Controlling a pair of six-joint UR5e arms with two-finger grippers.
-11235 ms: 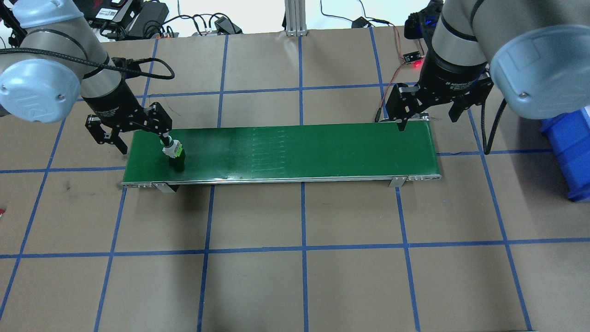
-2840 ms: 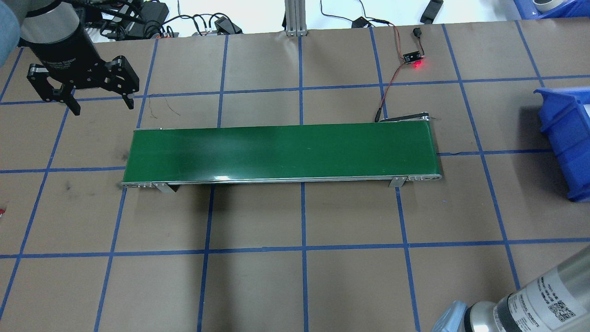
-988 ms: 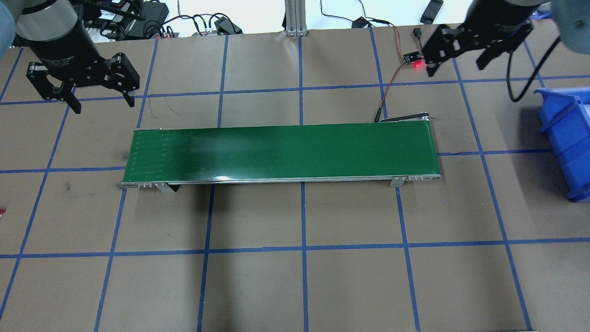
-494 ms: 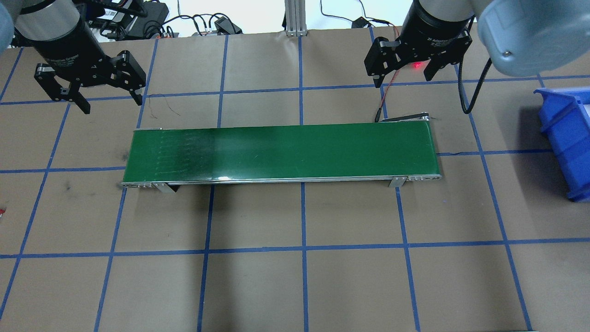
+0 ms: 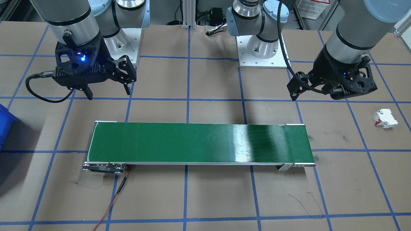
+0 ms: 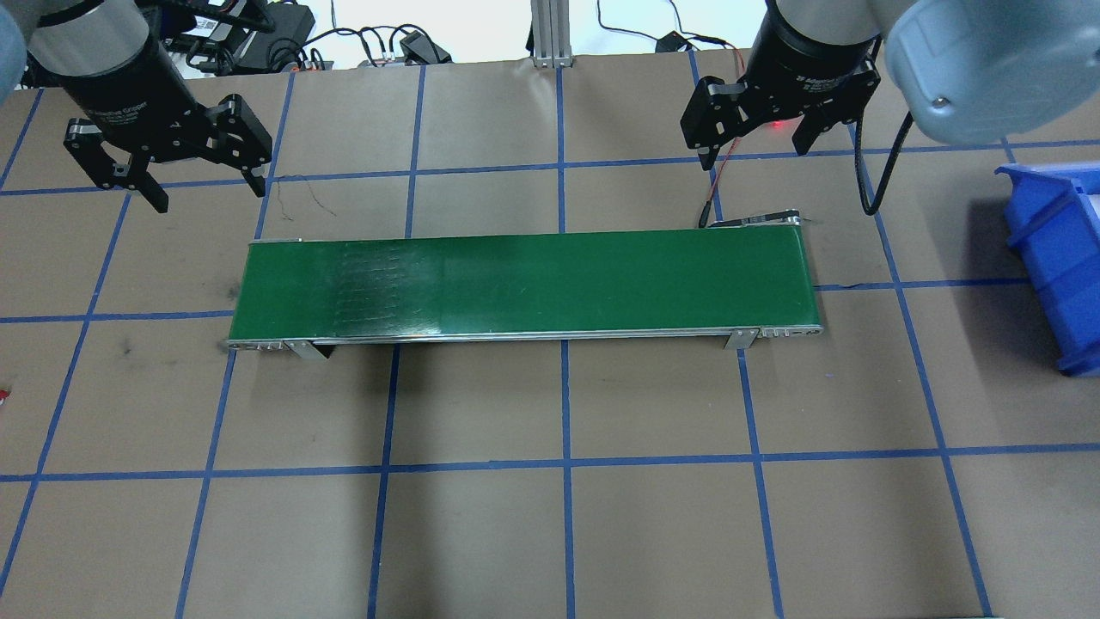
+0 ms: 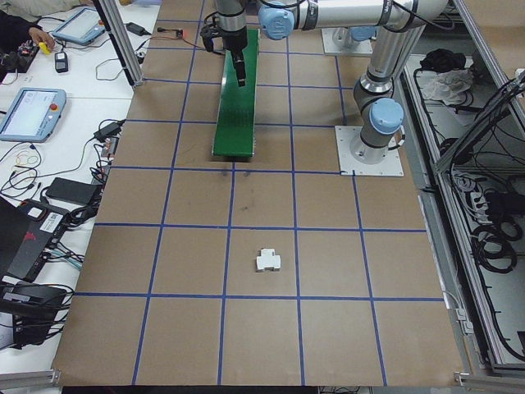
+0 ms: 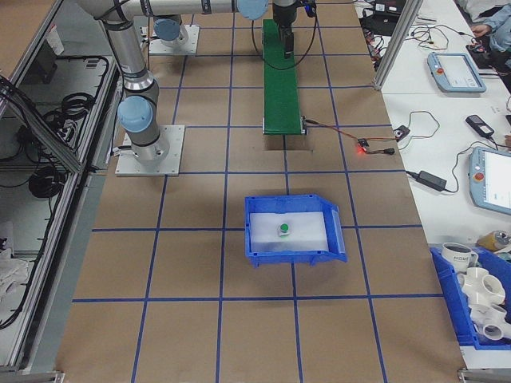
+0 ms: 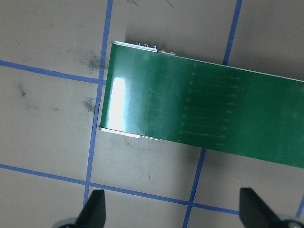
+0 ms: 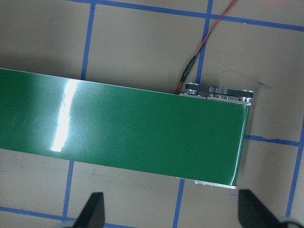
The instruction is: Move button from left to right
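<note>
The button (image 8: 283, 230), green cap on a pale body, lies inside the blue bin (image 8: 295, 255), seen only in the exterior right view. The green conveyor belt (image 6: 524, 284) carries nothing. My left gripper (image 6: 209, 196) hangs open and empty beyond the belt's left end; its wrist view looks down on that end between its gripper (image 9: 173, 211) tips. My right gripper (image 6: 754, 153) hangs open and empty near the belt's right end, and it shows at the left of the front view as the right gripper (image 5: 109, 93).
A white circuit breaker with red parts (image 5: 384, 118) lies on the paper well off the belt's left end. The blue bin (image 6: 1057, 258) stands past the belt's right end. A red wire (image 6: 726, 150) runs to a lit sensor board near the right gripper.
The button stood on the belt's left end under the left gripper; the belt is now bare. The right arm swung back from the bin side to the belt's right end. Belt marks drift rightward.
</note>
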